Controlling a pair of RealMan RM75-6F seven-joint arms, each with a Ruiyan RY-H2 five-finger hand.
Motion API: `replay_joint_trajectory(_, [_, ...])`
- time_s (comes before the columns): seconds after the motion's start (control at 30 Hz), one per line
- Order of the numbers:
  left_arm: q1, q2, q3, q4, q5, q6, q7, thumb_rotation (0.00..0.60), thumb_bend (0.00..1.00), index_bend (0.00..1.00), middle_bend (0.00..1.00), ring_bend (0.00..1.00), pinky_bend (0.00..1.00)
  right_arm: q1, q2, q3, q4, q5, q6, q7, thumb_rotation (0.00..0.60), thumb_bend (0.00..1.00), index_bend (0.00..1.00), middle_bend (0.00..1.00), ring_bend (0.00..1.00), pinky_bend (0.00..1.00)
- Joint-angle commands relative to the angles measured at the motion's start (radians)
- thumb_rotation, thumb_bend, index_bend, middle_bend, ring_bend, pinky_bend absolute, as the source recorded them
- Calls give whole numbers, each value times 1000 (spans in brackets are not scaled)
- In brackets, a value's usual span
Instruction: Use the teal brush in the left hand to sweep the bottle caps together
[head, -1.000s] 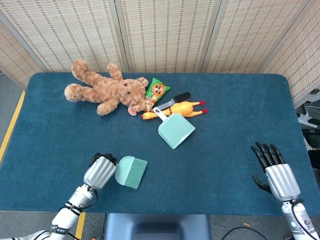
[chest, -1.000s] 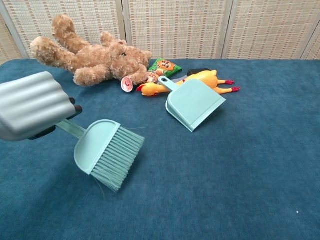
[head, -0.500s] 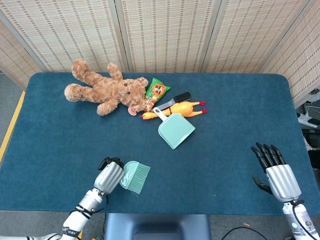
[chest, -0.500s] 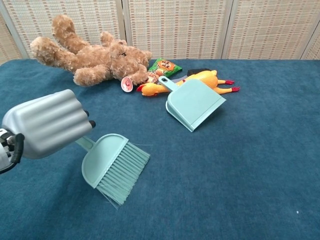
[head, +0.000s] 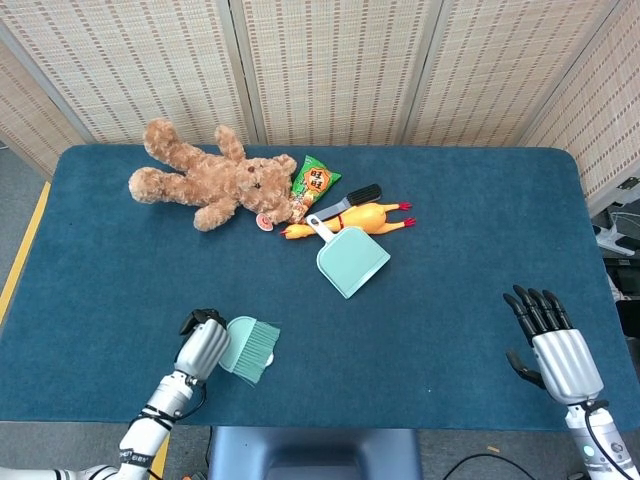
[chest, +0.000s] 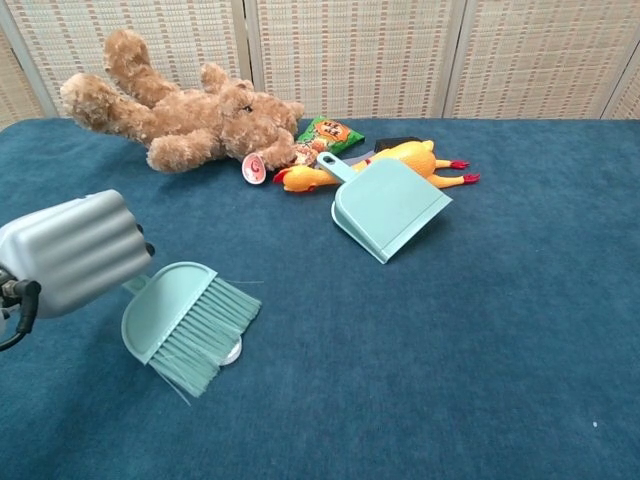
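Note:
My left hand (head: 203, 343) grips the handle of the teal brush (head: 248, 349) near the table's front edge, left of centre. In the chest view the left hand (chest: 70, 250) holds the brush (chest: 185, 320) tilted, with its bristles pointing down and to the right onto the cloth. A small pale bottle cap (chest: 232, 351) peeks out from under the bristle tips; I see no other caps. My right hand (head: 555, 345) hovers at the front right with its fingers spread and nothing in it. It does not show in the chest view.
A teal dustpan (head: 352, 258) lies mid-table. Behind it are a yellow rubber chicken (head: 365, 218), a green snack packet (head: 316, 182) and a brown teddy bear (head: 215, 180). Dark blue cloth covers the table (head: 450, 230).
My left hand has carried the brush leftward and slightly toward the front edge. A cap now shows under the bristles. The right hand has not moved.

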Motion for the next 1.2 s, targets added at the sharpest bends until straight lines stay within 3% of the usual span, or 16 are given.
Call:
replay_joint_trajectory(0.03, [-1,-2,4,16,-5,12,3,600,548,885,1000,764,841,1,0,0,-1,1,-3,-2,600,233,0,0,0,0])
replay_joint_trajectory(0.83, [-14,13,-1,189,-116,68,8,600,548,884,1000,763,842,-3,4,1,-11,5,-5,-10,600,234,0,0,0,0])
replay_joint_trajectory(1.2, [-36,-5,-44,332,-208,65,0,600,548,885,1000,765,845,-6,9,0,-17,4,-3,-12,600,234,0,0,0,0])
